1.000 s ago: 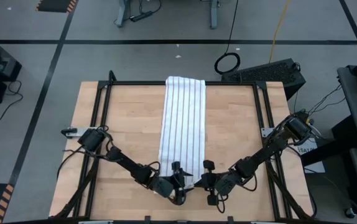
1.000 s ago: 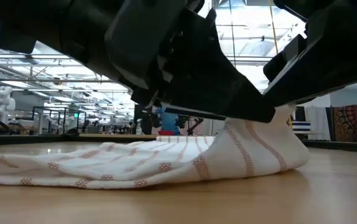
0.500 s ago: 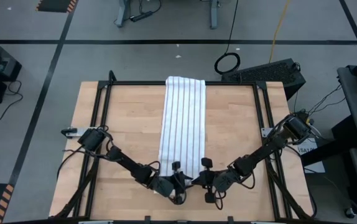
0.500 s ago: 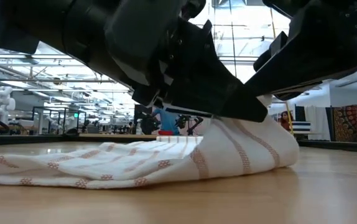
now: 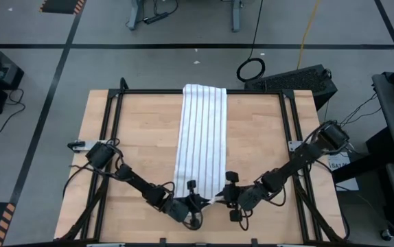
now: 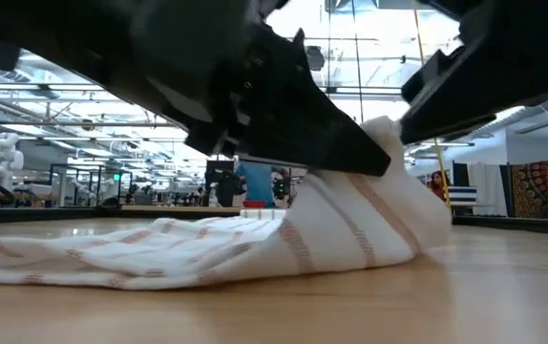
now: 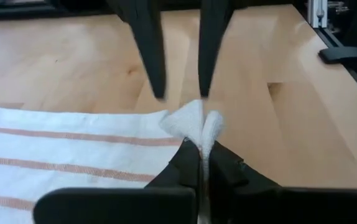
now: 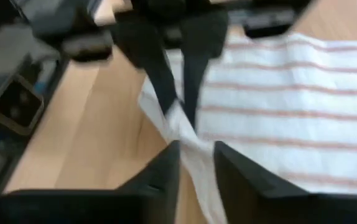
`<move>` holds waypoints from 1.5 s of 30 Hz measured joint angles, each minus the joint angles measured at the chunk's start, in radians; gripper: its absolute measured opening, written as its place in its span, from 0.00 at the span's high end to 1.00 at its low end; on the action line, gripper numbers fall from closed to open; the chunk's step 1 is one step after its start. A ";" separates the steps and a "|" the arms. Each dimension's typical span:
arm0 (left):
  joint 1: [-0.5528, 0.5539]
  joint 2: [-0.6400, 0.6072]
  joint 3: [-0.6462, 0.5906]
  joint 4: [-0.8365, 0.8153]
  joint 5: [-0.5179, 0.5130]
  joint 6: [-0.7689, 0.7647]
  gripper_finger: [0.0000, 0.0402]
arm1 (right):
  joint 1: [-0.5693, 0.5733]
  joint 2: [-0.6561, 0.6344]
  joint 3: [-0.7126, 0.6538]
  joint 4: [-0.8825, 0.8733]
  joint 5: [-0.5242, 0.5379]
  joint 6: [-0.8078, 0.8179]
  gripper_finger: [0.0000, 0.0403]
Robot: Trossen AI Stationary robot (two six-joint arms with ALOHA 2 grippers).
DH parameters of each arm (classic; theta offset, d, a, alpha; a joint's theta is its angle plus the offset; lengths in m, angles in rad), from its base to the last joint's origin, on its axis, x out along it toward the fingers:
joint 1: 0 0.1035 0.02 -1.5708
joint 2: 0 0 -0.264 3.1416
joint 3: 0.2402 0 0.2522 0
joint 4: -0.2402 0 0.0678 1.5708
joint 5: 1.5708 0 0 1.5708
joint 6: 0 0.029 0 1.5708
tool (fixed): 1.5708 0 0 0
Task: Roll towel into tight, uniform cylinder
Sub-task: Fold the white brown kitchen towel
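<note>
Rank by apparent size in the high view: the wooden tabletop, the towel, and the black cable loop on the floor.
1. Wooden tabletop, largest by far.
2. Towel, a long strip covering part of the tabletop.
3. Cable loop, smallest; it lies on the floor, farther from the camera, so it may look slightly reduced.

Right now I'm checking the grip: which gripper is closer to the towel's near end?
Left. The left gripper is shut on the towel corner; the right gripper straddles the same end, fingers apart.
</note>
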 joint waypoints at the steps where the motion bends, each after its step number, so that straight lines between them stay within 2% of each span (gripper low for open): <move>1: -0.007 0.000 0.000 0.000 -0.016 -0.001 0.97 | 0.007 -0.016 0.000 -0.027 0.002 -0.004 0.71; 5: -0.031 0.000 0.000 0.000 -0.083 -0.023 0.98 | 0.039 -0.044 0.000 -0.102 0.051 -0.018 0.55; 8: -0.044 0.000 0.000 0.008 -0.109 -0.023 0.98 | 0.054 -0.010 0.000 -0.062 0.082 -0.073 0.47; 11: -0.052 0.000 0.000 0.031 -0.112 -0.011 0.98 | 0.049 0.042 0.000 0.041 0.090 -0.136 0.42; 14: -0.058 0.000 0.000 0.063 -0.120 0.006 0.98 | 0.037 0.085 0.000 0.124 0.109 -0.182 0.42; 19: -0.068 0.000 0.000 0.084 -0.153 0.028 0.98 | 0.030 0.095 0.000 0.151 0.115 -0.213 0.54; 28: -0.068 -0.001 0.000 0.084 -0.174 0.038 0.98 | 0.025 0.095 0.000 0.179 0.110 -0.282 0.97; 35: -0.067 -0.001 0.000 0.084 -0.170 0.033 0.92 | -0.002 0.095 0.000 0.185 0.092 -0.323 0.98; 40: -0.086 -0.008 0.000 0.083 -0.176 0.023 0.76 | -0.025 0.095 0.000 0.185 0.052 -0.331 0.99; 45: -0.119 -0.026 -0.001 0.077 -0.233 0.010 0.60 | -0.034 0.095 0.000 0.184 0.048 -0.346 0.99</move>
